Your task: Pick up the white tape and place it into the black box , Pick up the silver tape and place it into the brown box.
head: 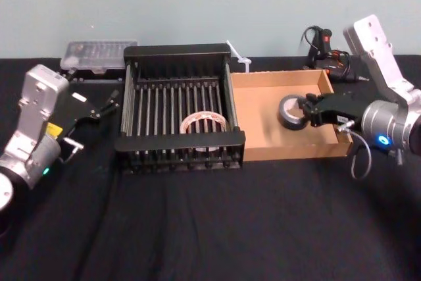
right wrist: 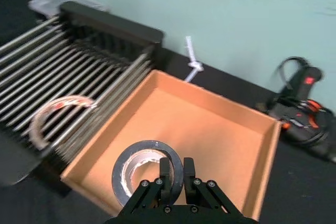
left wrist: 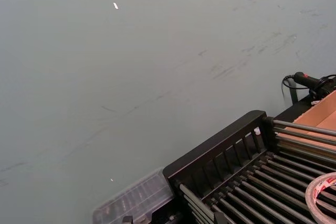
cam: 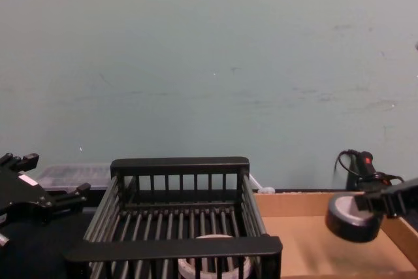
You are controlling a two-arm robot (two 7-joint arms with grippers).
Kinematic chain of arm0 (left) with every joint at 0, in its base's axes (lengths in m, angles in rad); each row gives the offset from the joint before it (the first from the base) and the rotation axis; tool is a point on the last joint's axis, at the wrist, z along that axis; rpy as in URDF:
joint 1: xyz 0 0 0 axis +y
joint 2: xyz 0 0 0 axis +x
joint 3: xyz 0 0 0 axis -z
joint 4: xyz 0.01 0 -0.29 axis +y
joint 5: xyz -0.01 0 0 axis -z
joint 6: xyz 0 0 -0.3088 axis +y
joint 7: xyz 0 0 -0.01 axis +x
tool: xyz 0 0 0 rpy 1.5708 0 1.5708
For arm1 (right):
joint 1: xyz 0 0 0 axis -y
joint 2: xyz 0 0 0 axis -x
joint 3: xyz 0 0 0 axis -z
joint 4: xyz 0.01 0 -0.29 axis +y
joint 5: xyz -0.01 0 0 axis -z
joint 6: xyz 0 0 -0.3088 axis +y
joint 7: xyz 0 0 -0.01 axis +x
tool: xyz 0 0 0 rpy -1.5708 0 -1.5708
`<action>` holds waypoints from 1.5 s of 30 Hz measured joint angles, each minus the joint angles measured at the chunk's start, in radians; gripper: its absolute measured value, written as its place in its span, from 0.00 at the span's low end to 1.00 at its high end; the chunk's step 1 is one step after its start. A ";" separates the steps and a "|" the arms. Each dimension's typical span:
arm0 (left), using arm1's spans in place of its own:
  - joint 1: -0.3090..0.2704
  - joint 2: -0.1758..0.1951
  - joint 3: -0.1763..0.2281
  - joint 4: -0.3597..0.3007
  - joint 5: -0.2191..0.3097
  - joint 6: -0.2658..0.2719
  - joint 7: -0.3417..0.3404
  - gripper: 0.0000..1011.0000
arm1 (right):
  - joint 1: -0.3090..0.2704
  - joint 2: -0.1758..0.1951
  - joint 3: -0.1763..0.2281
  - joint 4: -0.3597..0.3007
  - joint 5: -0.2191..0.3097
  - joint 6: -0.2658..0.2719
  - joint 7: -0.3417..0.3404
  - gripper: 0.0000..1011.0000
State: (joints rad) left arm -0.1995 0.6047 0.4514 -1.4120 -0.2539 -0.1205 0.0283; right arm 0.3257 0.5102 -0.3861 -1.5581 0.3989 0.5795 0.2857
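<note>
Over the brown box [head: 263,106], my right tool [head: 305,111] is clamped on the rim of the silver tape [head: 290,112], holding it clear of the cardboard floor near the box's right wall. Inside the black box [head: 177,51], toward its front rim, the white tape [head: 204,123] lies on the slats. My left tool [head: 105,104] hangs spread wide near the counter's left edge, beside the black box.
</note>
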 joint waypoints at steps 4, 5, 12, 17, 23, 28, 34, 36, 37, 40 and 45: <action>0.000 0.000 0.000 0.000 0.000 0.000 0.000 0.99 | 0.022 -0.034 0.013 0.037 -0.022 0.006 -0.038 0.15; 0.000 0.000 0.000 0.000 0.000 0.000 0.000 0.99 | 0.025 -0.039 0.015 0.043 -0.025 0.006 -0.042 0.15; 0.000 0.000 0.000 0.000 0.000 0.000 0.000 0.99 | 0.036 -0.059 0.025 0.065 -0.038 0.007 -0.060 0.15; 0.000 0.000 0.000 0.000 0.000 0.000 0.000 0.99 | 0.035 -0.057 0.024 0.063 -0.037 0.007 -0.058 0.15; 0.000 0.000 0.000 0.000 0.000 0.000 0.000 0.99 | 0.034 -0.055 0.022 0.061 -0.037 0.007 -0.056 0.15; 0.000 0.000 0.000 0.000 0.000 0.000 0.000 0.99 | 0.034 -0.054 0.022 0.060 -0.037 0.007 -0.056 0.18; 0.000 0.000 0.000 0.000 0.000 0.000 0.000 0.99 | 0.033 -0.054 0.021 0.059 -0.036 0.007 -0.055 0.36; 0.000 0.000 0.000 0.000 0.000 0.000 0.000 0.99 | 0.033 -0.054 0.021 0.059 -0.036 0.007 -0.055 0.40; 0.000 0.000 0.000 0.000 0.000 0.000 0.000 0.99 | 0.033 -0.054 0.021 0.059 -0.036 0.007 -0.055 0.44; 0.000 0.000 0.000 0.000 0.000 0.000 0.000 0.99 | 0.033 -0.053 0.020 0.058 -0.036 0.007 -0.055 0.54; 0.000 0.000 0.000 0.000 0.000 0.000 0.000 0.99 | 0.033 -0.053 0.020 0.058 -0.035 0.007 -0.054 0.68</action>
State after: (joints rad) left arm -0.1995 0.6046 0.4514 -1.4120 -0.2539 -0.1205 0.0283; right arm 0.3585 0.4573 -0.3660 -1.5001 0.3636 0.5867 0.2314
